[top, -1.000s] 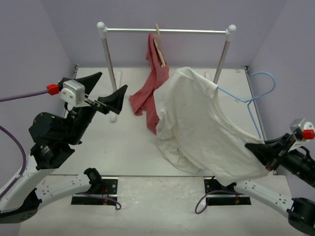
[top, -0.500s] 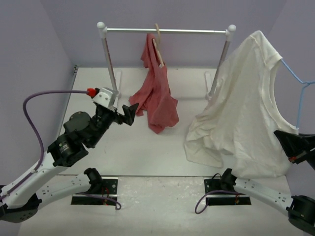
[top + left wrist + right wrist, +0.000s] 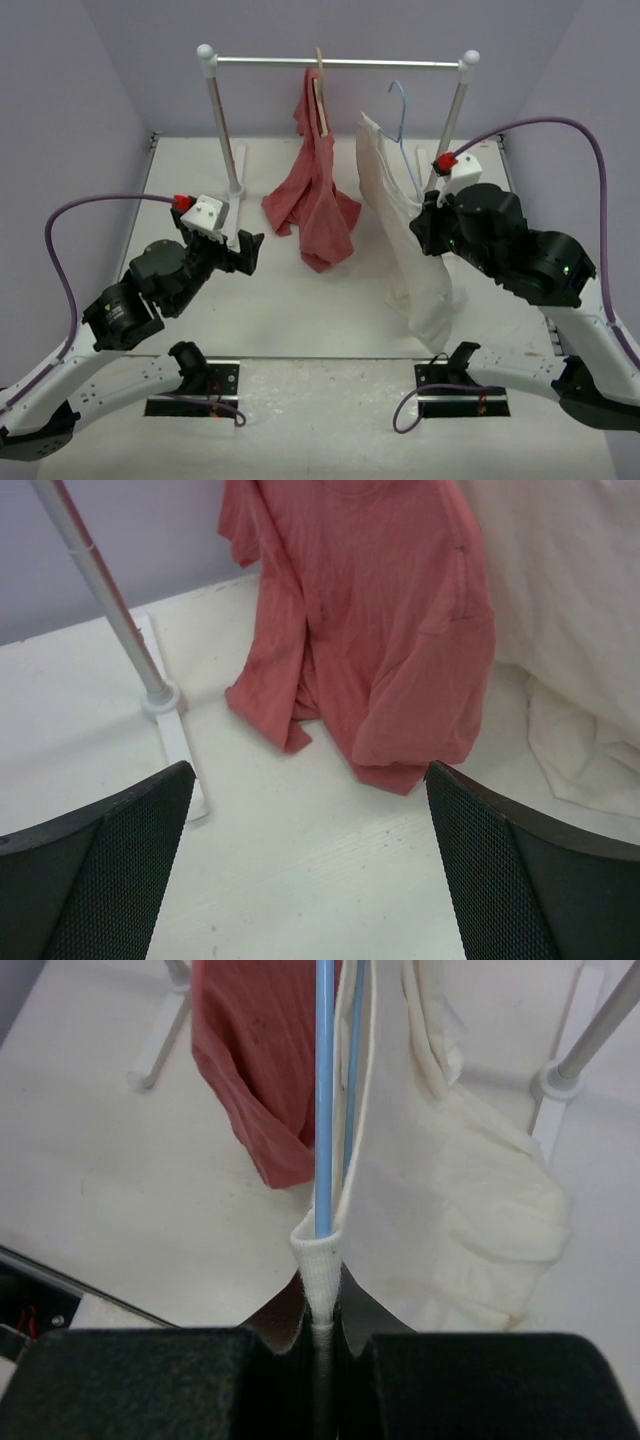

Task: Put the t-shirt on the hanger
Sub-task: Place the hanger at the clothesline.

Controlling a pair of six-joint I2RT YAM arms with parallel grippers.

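Our right gripper (image 3: pixel 320 1332) is pinched on the hanger (image 3: pixel 323 1110) wire and a fold of the t-shirt (image 3: pixel 450 1200). The shirt droops from the hanger near the rail (image 3: pixel 340 63), its tail seemingly brushing the table (image 3: pixel 300 300). The cotton looks soft, light and slippery on thin, stiff wire, so we'd grip wire and cloth together. Our left gripper (image 3: pixel 310 860) gapes wide, holding nothing.

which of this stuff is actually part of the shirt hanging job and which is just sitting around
Part of the job:
t-shirt
blue wire hanger
rack
right gripper, clamped on the hanger and the shirt's edge
left gripper, open, holding nothing

Just there:
red garment
wooden hanger, carrying the red garment
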